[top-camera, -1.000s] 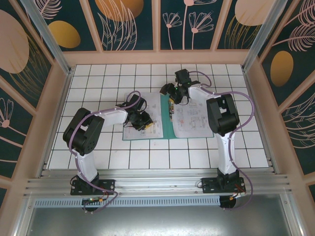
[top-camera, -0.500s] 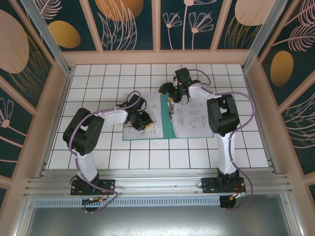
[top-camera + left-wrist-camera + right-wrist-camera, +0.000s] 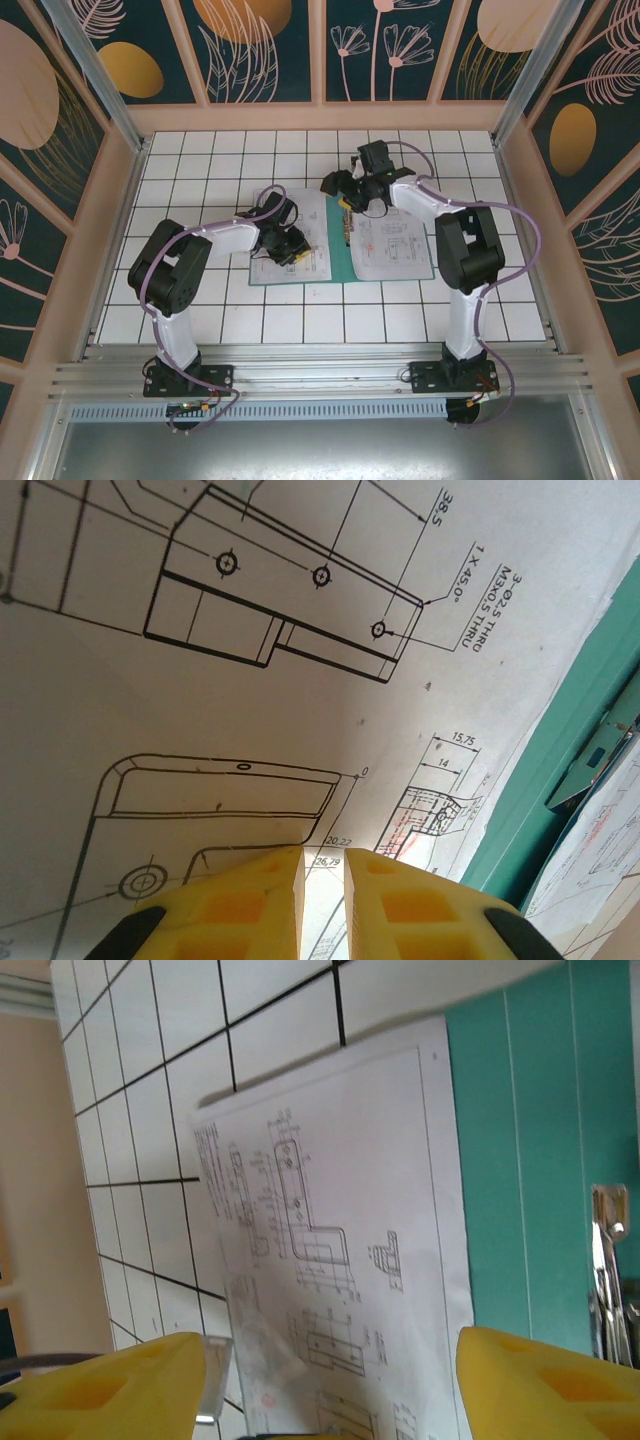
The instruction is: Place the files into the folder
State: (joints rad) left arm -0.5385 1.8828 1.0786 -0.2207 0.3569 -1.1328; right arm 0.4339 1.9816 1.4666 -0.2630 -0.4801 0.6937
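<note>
Lying open beneath both grippers is the folder point(image 3: 339, 265). The files point(image 3: 310, 215) rest on it, one sheet directly under the left gripper point(image 3: 322, 852), nearly closed on nothing visible. The right gripper point(image 3: 343, 198) hangs wide open, empty, above the folder's far edge.

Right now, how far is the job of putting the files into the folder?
Done: the folder lies open, the left sheet and right sheet on its halves. In hand: the left gripper, almost shut, sits on the left sheet; the right gripper hovers open near the clip. Left: the left sheet overhangs the tiles, apart from the clip, and the folder is not closed.
</note>
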